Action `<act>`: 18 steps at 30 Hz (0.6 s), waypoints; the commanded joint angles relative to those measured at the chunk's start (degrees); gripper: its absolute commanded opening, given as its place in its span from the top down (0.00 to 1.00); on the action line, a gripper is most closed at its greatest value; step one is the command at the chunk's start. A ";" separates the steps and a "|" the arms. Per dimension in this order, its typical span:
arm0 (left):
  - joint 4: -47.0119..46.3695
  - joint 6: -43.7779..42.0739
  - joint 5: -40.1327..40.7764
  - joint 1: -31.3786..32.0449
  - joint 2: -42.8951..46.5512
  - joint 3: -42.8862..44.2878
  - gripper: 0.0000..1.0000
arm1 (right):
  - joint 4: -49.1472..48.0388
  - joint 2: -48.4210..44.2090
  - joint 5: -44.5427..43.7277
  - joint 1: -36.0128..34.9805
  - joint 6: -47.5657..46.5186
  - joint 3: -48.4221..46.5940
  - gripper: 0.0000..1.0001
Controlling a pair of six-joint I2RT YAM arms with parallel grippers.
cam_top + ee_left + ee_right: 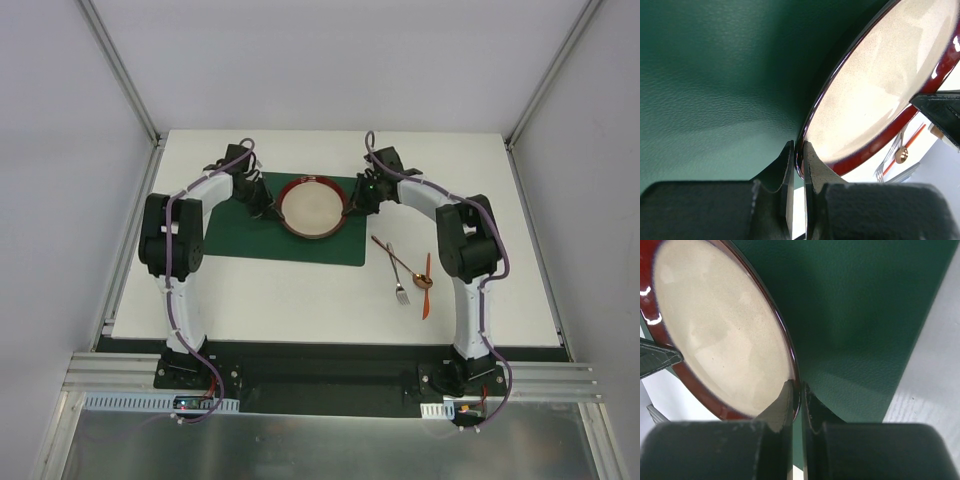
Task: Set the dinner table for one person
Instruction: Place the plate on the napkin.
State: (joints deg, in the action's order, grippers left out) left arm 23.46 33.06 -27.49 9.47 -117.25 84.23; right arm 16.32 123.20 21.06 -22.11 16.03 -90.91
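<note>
A round plate (312, 205) with a glossy red rim and a cream centre is over the dark green placemat (240, 235) on the white dinner table (300, 300). My left gripper (268, 200) is shut on the plate's left rim. In the left wrist view its fingers (812, 160) pinch the rim of the plate (880, 85). My right gripper (352, 200) is shut on the opposite rim. The right wrist view shows the edge of the plate (715, 325) clamped in that gripper (800, 392). I cannot tell whether the plate rests on the mat or hangs just above it.
To the right of the placemat, on bare table, lie a silver fork (397, 280), a copper spoon (420, 282) and a thin orange utensil (427, 295), close together. Aluminium frame posts (125, 75) rise at the table's back corners.
</note>
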 commanded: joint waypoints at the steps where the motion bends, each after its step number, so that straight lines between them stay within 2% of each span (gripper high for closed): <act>1: 1.41 -3.70 7.36 -2.88 4.93 -0.29 1.00 | 1.26 0.29 -1.72 0.14 -2.76 -3.13 1.00; 18: 1.67 -3.53 9.20 -7.19 5.02 -1.43 1.00 | 1.53 4.16 -0.05 -1.71 -3.03 -5.59 1.00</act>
State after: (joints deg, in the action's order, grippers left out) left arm 25.56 31.92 -25.85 5.85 -116.42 82.54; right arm 15.18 127.28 22.98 -24.86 17.10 -93.95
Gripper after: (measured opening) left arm 0.039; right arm 0.046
